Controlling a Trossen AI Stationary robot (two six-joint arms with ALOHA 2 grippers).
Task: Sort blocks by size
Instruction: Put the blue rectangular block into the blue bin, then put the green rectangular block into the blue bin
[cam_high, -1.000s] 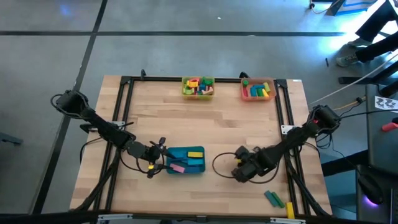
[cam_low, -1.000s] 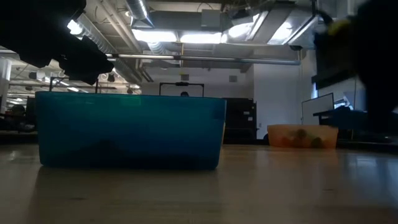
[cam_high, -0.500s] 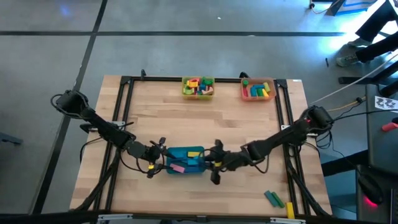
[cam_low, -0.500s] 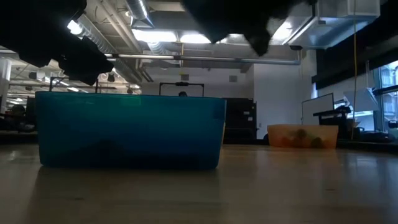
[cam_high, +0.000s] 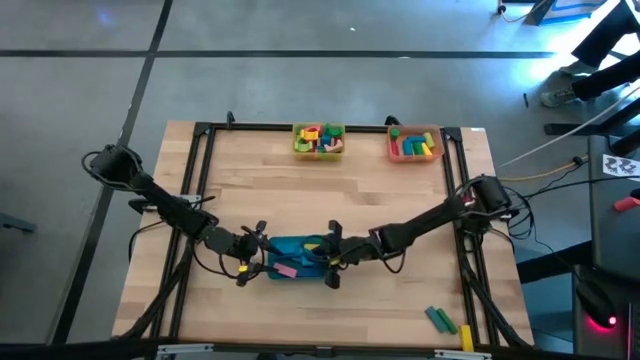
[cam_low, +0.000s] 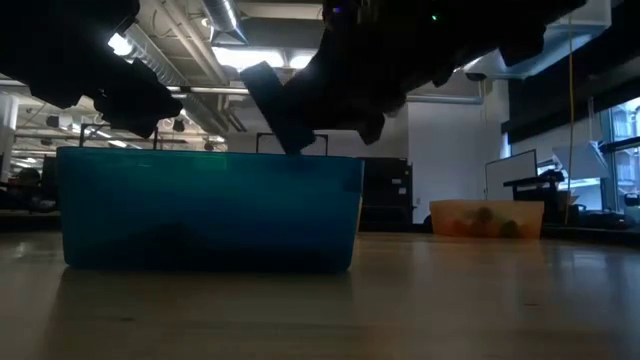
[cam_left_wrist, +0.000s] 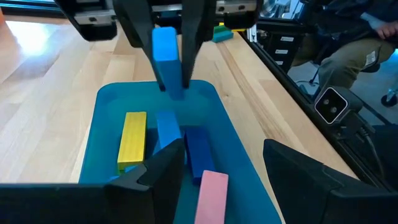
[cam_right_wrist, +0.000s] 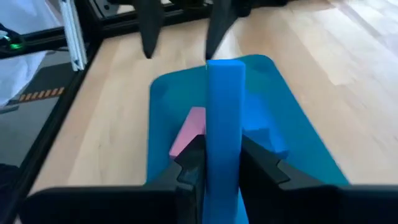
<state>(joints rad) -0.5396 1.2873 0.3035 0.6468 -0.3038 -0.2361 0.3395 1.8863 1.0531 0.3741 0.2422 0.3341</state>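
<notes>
Gripping a long blue bar (cam_right_wrist: 224, 118) between both fingers, right gripper (cam_left_wrist: 166, 53) hanging over the teal tray (cam_high: 275, 243), bar pointing down toward the tray floor without touching it. Directly beneath the bar, inside the tray: a yellow bar (cam_left_wrist: 132, 138), a lighter blue bar (cam_left_wrist: 166, 129), a dark blue bar (cam_left_wrist: 198, 152) and a pink bar (cam_left_wrist: 210, 194), lying side by side, lengthwise. Seen level across the table as a dark shape dipping to the tray's upper rim.

Facing it from the tray's opposite end, left gripper (cam_high: 256, 251), fingers spread apart and holding nothing, hovering just beside the tray's short wall, one finger to either side of that end.

Farther off from the right gripper, near the table's front edge on the right arm's side, a green bar (cam_high: 437, 318) and a yellow bar (cam_high: 467, 338) lying loose on the wood, close together. Well away across the table, at the far edge, a yellow tray (cam_high: 297, 146) heaped with mixed small blocks (cam_high: 318, 137), and beside it an orange tray (cam_high: 391, 146) holding green, red and yellow blocks (cam_high: 416, 146).
</notes>
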